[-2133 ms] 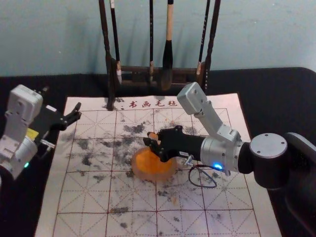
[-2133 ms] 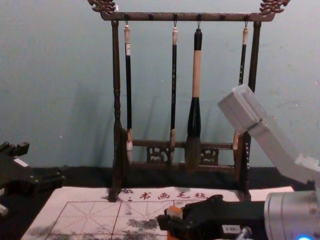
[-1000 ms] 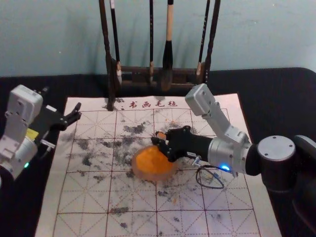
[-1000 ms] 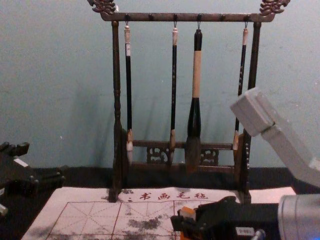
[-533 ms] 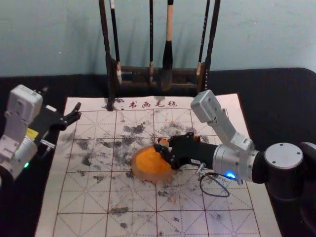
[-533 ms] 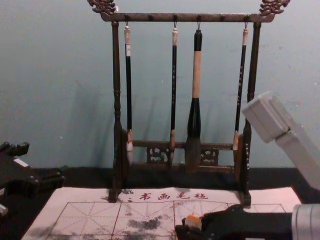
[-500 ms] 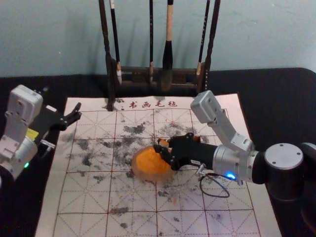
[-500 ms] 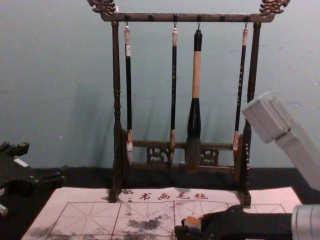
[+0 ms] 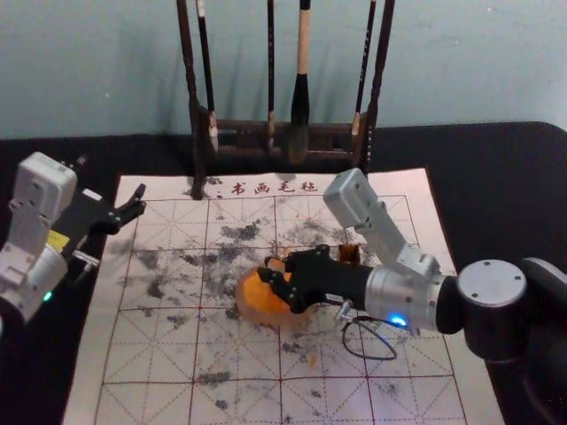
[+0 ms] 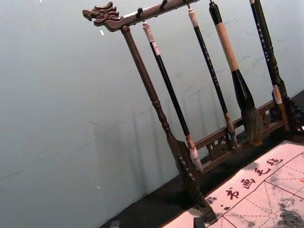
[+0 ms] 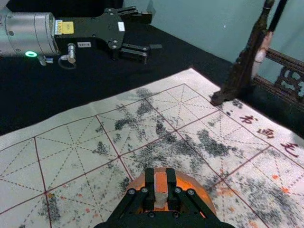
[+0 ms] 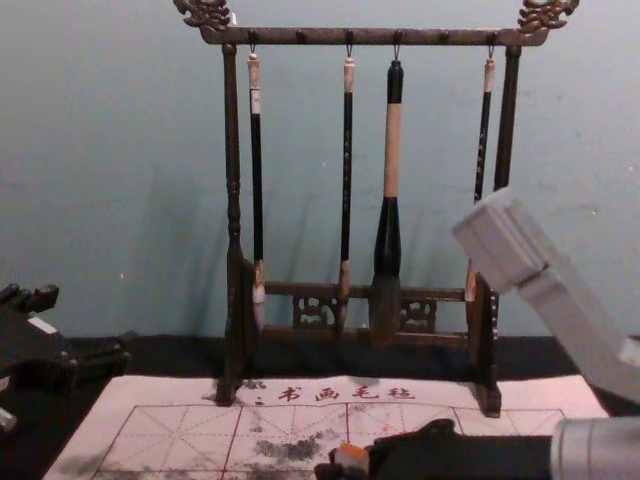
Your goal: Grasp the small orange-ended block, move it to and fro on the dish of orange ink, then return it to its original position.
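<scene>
My right gripper (image 9: 271,269) is shut on the small block (image 9: 276,264), over the orange ink dish (image 9: 252,306) in the head view. In the right wrist view the gripper (image 11: 161,174) clasps the block (image 11: 161,184) between its two fingers. The block's orange end and pale part show there, and the dish (image 11: 198,189) lies behind and below it; contact with the ink cannot be made out. My left gripper (image 9: 139,201) is parked open beyond the mat's left edge, its fingertips at the bottom of the left wrist view (image 10: 157,223).
A dark wooden rack (image 12: 233,200) with several hanging brushes stands at the back of the ink-stained, gridded mat (image 9: 151,354). A small brownish-orange object (image 9: 350,254) lies partly hidden behind my right gripper, on the mat. The black table (image 9: 496,177) extends to the right.
My right gripper, holding the block, first shifted to the right across the dish, then came back left over it. The dish and the left arm have stayed where they were.
</scene>
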